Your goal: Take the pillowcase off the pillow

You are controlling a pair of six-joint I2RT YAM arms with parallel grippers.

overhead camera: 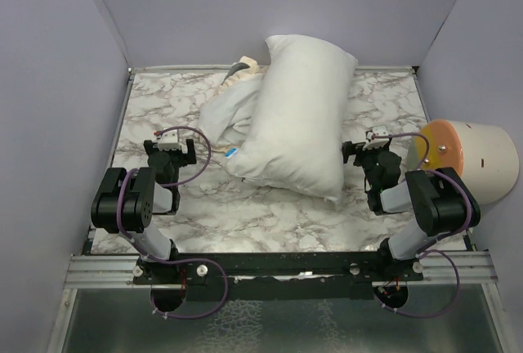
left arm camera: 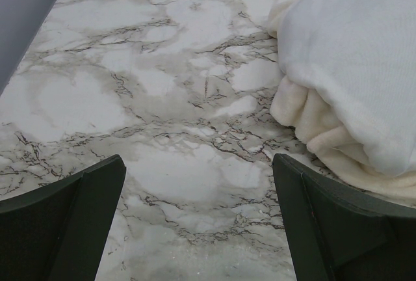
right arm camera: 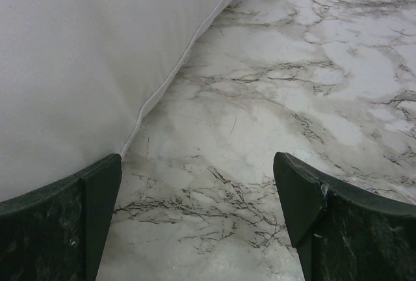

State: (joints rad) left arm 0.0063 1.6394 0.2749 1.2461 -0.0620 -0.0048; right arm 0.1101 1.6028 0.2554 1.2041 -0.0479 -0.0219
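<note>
A white marble-patterned table [overhead camera: 270, 222] with grey veins fills the middle of the top view. Plain lavender-grey walls [overhead camera: 245, 10] close it in at 9, 12 and 3 o'clock. At 3 o'clock, past the table's edge, sits a cream cylinder [overhead camera: 482, 165] (its orange end faces the table). A metal rail [overhead camera: 98, 270] runs along 6 o'clock.

The plump white pillow [overhead camera: 298, 116] lies bare, with the crumpled, white-side-out pillowcase [overhead camera: 227, 114] against its left side.
</note>
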